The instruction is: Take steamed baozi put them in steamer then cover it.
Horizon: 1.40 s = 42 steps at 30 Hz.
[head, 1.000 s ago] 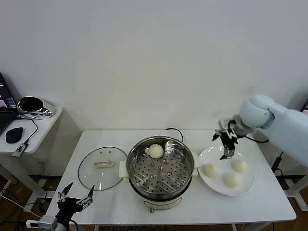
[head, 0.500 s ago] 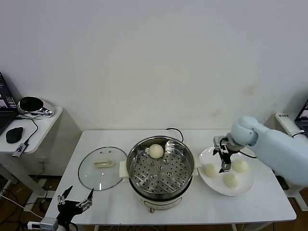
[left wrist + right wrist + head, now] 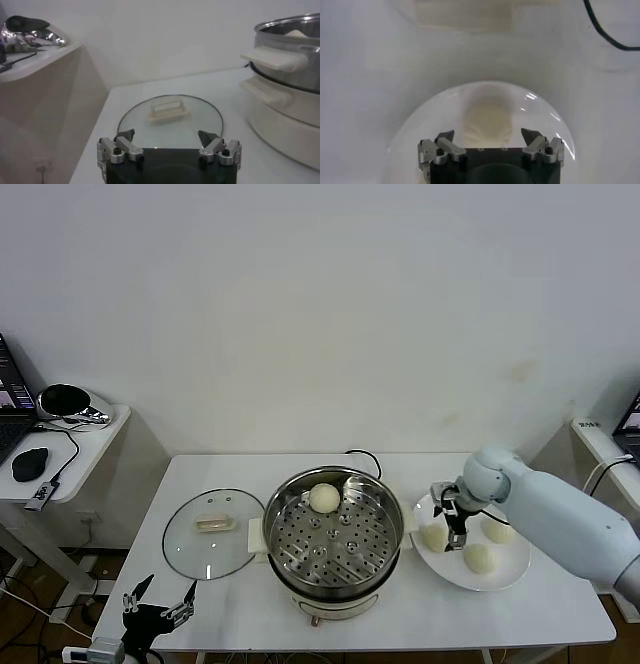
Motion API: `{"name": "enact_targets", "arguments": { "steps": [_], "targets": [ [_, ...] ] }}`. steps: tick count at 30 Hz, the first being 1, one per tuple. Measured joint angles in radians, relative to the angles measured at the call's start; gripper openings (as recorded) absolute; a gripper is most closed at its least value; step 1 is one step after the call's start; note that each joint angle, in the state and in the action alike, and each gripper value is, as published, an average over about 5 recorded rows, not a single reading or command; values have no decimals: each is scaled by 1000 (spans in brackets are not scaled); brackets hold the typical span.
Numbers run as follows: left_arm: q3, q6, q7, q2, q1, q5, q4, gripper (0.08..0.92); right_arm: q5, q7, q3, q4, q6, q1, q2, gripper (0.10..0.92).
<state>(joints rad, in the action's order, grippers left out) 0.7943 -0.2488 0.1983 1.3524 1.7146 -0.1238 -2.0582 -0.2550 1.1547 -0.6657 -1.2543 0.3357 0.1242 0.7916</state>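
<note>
hovering: r pincer (image 3: 447, 517) open, prob. over baozi (image 3: 487, 120)

Right arm (image 3: 560, 519): smooth pale-blue rounded shell. Both wrists: black block bodies, silver screw-fastened knuckles, dark pointed fingertips (image 3: 445, 136).

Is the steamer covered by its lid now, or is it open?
Open. The steamer shows its perforated tray with one baozi inside, and the glass lid lies flat on the table to its left.

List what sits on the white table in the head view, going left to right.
cover → steamer with one baozi inside → right gripper over the leftmost plate bun → white plate
</note>
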Motion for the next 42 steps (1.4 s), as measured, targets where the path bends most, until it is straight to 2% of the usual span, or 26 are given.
{"name": "enact_targets", "arguments": {
  "steps": [21, 29, 42],
  "targets": [
    [-3, -4, 5, 2, -4, 0, 3, 823, -19, -8, 15, 74, -7, 17, 46, 817],
    [-5, -4, 5, 4, -2, 1, 4, 823, -17, -9, 20, 80, -7, 15, 43, 665],
    [-11, -2, 2, 6, -13, 8, 2, 823, 52, 19, -14, 23, 25, -70, -4, 636]
  ]
}}
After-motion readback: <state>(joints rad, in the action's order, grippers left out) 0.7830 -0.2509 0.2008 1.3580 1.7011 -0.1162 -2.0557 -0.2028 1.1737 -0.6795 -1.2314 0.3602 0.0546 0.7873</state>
